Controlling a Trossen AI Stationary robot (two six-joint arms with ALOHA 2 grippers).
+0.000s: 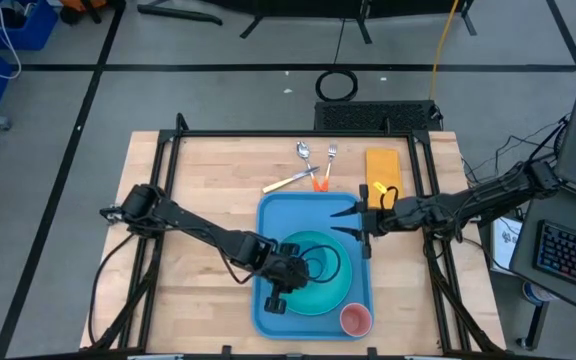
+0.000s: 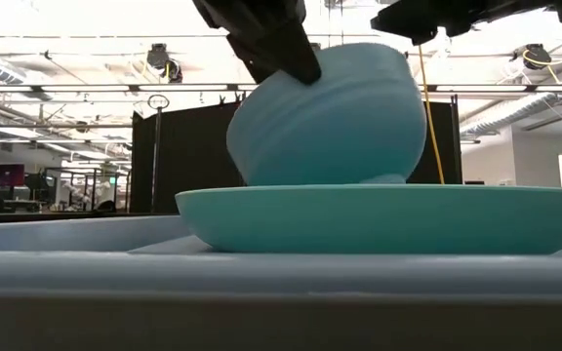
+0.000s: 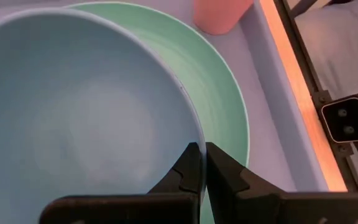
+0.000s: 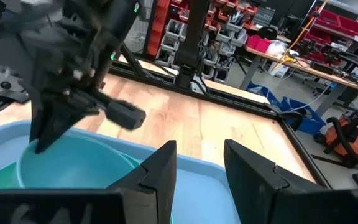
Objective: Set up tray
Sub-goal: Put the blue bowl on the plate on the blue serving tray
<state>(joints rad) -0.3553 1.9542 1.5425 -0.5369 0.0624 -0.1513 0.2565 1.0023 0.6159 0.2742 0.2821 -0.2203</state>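
Left gripper is pinched shut on the rim of a tilted blue bowl resting on the turquoise plate – both on the tray, mid-table; right gripper hovers open over the tray's far right part – holding nothing

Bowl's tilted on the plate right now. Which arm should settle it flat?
Left. The left gripper is shut on the bowl rim, holding it tilted on the plate. The right gripper hangs open and empty over the tray, so it would first need a grip.
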